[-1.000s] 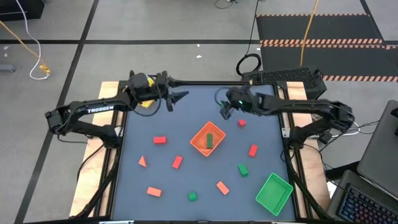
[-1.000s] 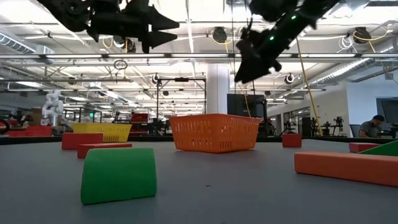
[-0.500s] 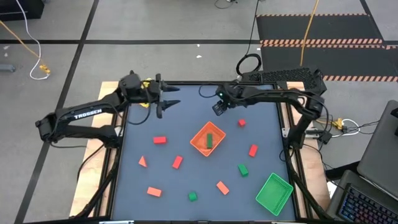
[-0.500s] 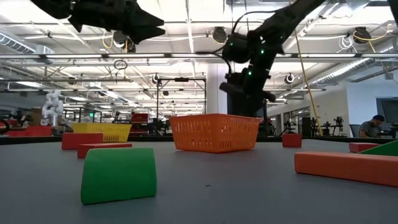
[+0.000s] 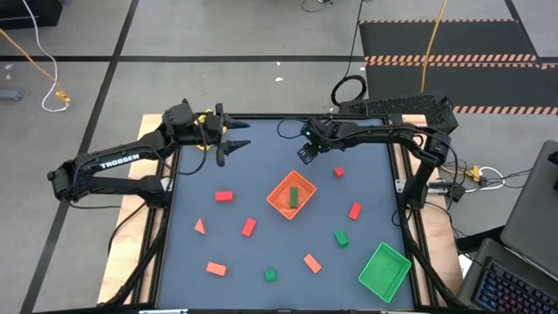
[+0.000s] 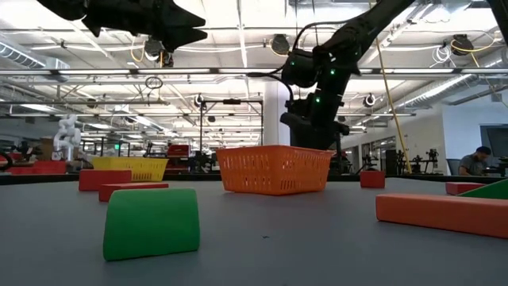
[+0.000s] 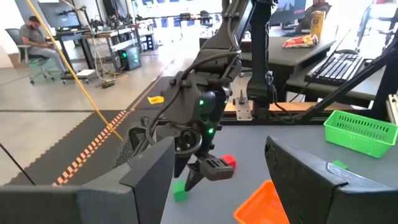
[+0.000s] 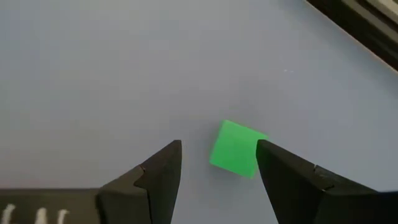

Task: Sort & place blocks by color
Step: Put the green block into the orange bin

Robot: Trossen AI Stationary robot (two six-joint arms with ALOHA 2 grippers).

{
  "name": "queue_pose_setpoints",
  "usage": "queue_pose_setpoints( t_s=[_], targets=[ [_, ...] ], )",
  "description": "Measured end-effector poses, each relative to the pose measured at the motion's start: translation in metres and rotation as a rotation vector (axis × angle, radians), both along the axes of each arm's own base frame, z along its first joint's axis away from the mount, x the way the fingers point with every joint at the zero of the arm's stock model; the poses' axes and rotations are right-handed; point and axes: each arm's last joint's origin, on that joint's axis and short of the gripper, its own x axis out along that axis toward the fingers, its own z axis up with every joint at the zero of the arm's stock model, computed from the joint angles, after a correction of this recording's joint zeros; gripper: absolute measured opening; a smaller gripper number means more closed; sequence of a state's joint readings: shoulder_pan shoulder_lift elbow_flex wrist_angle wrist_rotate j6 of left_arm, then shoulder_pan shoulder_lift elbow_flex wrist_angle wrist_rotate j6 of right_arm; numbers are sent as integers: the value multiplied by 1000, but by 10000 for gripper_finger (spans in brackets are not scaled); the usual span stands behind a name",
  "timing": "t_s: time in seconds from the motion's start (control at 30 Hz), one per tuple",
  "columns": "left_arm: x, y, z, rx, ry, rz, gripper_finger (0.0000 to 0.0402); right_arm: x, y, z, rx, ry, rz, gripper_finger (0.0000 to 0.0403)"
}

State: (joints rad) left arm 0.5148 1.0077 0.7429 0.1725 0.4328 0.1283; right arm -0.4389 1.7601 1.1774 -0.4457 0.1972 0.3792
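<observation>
The small green cube-shaped block (image 8: 236, 148) is lying on the dark grey table top (image 5: 261, 262), near the far edge of the table, and the right gripper (image 8: 219, 163) is hanging directly above it. In the right wrist view the block is sitting just ahead of the gap between the two dark fingers, a little toward one finger (image 8: 292, 177), and its sides are turned at an angle to them. The fingers are spread wider than the block and are holding nothing. I think the coming move is a short descent with a small shift forward, perhaps also a little wrist turn, so that the pads are meeting flat faces.

The left gripper (image 5: 228, 139) is waiting, also open and empty, over the far left part of the table, near the right gripper but farther from the cube. The green mesh tray (image 5: 384, 269) is standing at the near right corner, well apart from the block, so a long carry is probably following.
</observation>
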Motion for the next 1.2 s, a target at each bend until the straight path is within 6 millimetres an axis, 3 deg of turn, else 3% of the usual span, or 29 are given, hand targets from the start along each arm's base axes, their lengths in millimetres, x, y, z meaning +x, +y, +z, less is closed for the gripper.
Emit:
queue_pose_setpoints(
  t_s=[0.53, 0.97, 1.2],
  targets=[
    [0, 0, -5, -32, 43, 1, 250, 4, 0, 2, 15, -54, 21, 199],
    [-1, 0, -6, -38, 57, 1, 251, -2, 0, -1, -22, 35, -19, 305],
    [-1, 0, -6, -38, 56, 1, 250, -11, -3, -12, 12, 20, -111, 314]
  ],
)
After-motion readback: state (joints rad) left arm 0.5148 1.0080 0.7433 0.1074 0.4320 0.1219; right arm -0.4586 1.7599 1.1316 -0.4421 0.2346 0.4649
